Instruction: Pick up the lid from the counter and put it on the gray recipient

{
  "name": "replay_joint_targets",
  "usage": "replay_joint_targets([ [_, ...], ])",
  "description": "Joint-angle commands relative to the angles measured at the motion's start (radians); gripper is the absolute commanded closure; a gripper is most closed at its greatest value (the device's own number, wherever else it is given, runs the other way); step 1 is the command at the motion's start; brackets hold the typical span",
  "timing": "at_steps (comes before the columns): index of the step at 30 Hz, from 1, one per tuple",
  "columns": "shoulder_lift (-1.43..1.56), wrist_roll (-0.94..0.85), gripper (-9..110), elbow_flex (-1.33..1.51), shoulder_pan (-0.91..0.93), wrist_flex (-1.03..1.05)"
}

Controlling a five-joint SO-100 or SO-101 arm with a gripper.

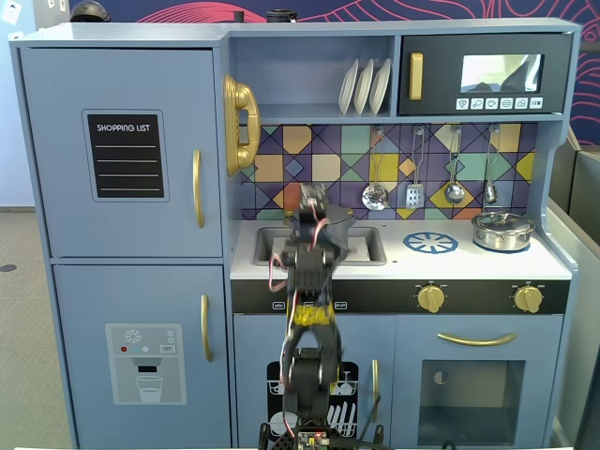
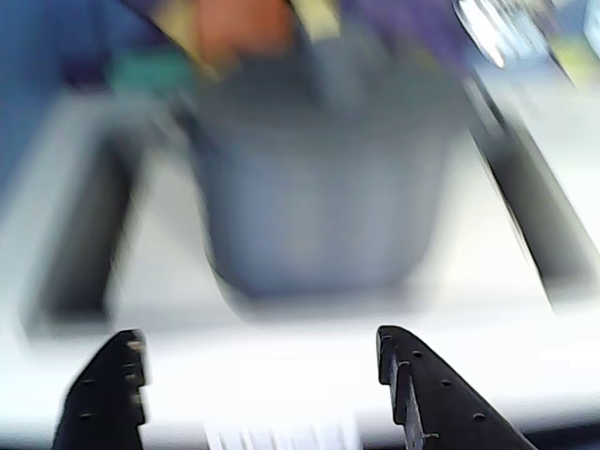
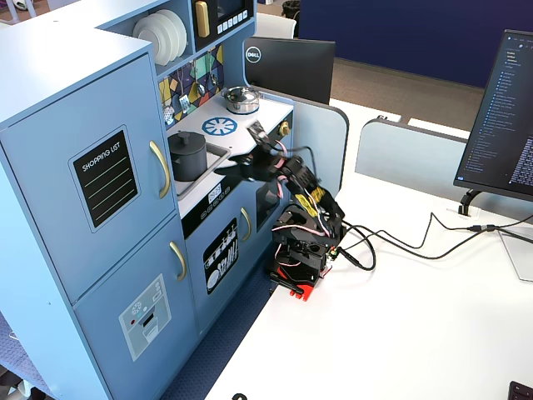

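the gray recipient [image 3: 187, 155] sits in the sink [image 1: 370, 246] of the toy kitchen [image 1: 122, 150], and in a fixed view it already seems to carry a flat dark top with a small knob, which i take to be the lid [image 3: 186, 135], resting level on the rim. the front fixed view hides most of the pot behind the arm, so that camera cannot confirm it. the claw [image 2: 262, 352] hangs just in front of the pot, its two dark fingers [image 2: 417, 384] spread wide with nothing between them; the wrist view is badly blurred (only a gray cylinder fills the middle), so the pot's top edge is not readable there. on the counter [image 3: 250, 117] to the right lie the blue-and-white burner mark [image 1: 430, 243] and the shiny silver pot [image 1: 502, 230], both well apart from the claw and seemingly untouched. no loose dark disc shows on the counter in either fixed view. my judgement is that the placing is done or very nearly so, and what is left is for the arm to clear the sink and for the seating of the lid to be checked.
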Motion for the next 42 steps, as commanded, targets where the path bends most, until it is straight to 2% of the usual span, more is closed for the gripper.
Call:
replay_joint_targets([
  [1, 0.156, 0.014, 90, 0.071, 0.025, 0.183],
  [4, 0.153, 0.026, 102, 0.135, -0.003, 0.321],
  [7, 0.123, 0.077, 102, 0.256, -0.020, 0.336],
  [12, 0.121, 0.183, 102, 0.545, -0.051, 0.176],
  [18, 0.153, 0.086, 102, 0.773, -0.081, 0.144],
  [22, 0.156, 0.130, 102, 0.790, -0.106, 0.310],
  [26, 0.156, -0.046, 99, 0.790, -0.115, 0.531],
  [27, 0.156, 0.018, 98, 0.790, -0.118, 0.549],
  [28, 0.156, 0.110, 98, 0.790, -0.118, 0.552],
  [29, 0.156, 0.130, 97, 0.790, -0.114, 0.549],
  [42, 0.158, 0.091, 94, 0.790, -0.107, 0.555],
])
